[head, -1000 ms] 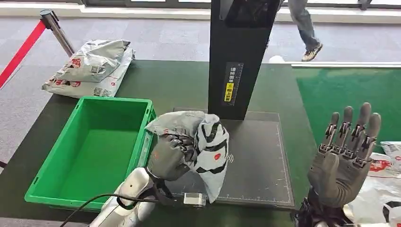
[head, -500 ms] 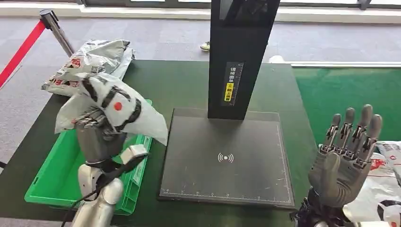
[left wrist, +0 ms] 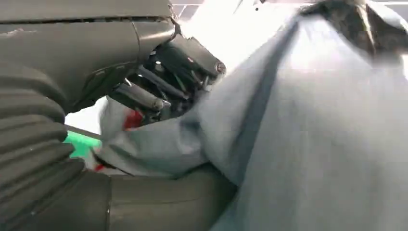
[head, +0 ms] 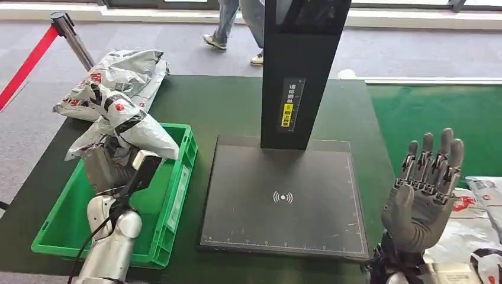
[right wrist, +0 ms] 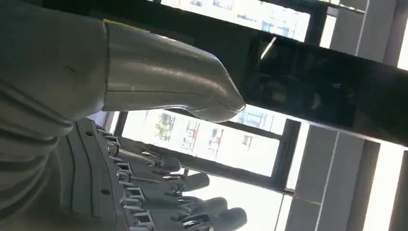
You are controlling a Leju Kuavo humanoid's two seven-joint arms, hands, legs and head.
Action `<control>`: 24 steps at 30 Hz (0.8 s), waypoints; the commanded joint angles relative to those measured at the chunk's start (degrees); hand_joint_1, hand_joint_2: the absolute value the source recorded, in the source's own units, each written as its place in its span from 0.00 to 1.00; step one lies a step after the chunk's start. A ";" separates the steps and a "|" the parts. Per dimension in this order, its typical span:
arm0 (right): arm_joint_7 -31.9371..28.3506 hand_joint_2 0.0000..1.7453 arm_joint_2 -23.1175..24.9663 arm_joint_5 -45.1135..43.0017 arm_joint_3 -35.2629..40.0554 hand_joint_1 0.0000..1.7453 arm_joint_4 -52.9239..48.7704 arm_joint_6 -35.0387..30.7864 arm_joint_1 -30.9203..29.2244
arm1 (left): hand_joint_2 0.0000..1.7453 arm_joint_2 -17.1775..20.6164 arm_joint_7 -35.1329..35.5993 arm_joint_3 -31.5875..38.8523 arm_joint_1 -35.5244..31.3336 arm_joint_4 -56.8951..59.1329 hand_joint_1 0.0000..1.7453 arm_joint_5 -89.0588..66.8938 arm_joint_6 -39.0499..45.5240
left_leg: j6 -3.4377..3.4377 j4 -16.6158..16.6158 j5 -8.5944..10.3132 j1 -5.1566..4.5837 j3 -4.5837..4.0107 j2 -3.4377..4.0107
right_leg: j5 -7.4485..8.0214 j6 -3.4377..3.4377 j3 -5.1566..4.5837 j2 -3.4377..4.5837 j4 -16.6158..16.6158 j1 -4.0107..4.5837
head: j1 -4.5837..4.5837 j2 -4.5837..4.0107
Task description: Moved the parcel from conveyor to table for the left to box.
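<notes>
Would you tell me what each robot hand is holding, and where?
Left robot hand grips the parcel by its underside; right robot hand holds nothing.

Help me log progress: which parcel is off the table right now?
The grey parcel held by the left robot hand above the green bin; the other parcels lie flat.

From the head view I cannot see the fingers of my left hand (head: 109, 163); the grey parcel (head: 121, 121) covers them. In the left wrist view the parcel (left wrist: 308, 125) is very blurred and cut by the frame edges, so its print is unreadable. The black scanner post (head: 299, 65) is cut at the top. A person (head: 237, 23) is seen only as legs. The parcels on the conveyor (head: 473, 234) run out of frame.
</notes>
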 commanded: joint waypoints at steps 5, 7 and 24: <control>2.31 1.00 -0.18 1.98 1.65 0.00 3.72 -0.18 -3.03 | 0.00 -0.98 1.85 1.54 -1.33 8.47 0.00 -0.84 0.71 | -0.01 -0.15 0.14 0.01 0.12 0.24 | 0.19 -0.07 0.07 0.06 -0.14 0.07 | 0.00 0.00; 3.22 1.00 -0.20 2.89 1.72 0.00 3.96 0.06 -2.97 | 0.00 -1.40 2.30 1.39 -0.68 7.29 0.00 0.22 0.59 | 0.00 -0.14 0.11 -0.01 0.16 0.17 | 0.14 -0.05 0.10 0.03 -0.09 0.04 | 0.02 0.00; 34.78 1.00 -7.41 44.80 -13.03 0.00 21.31 -3.44 -4.63 | 0.00 -3.33 6.78 -3.44 10.30 -15.57 0.00 -7.70 5.47 | 0.11 -0.14 0.01 0.07 0.26 0.09 | 0.09 0.04 0.34 -0.12 -0.30 0.08 | 0.02 0.00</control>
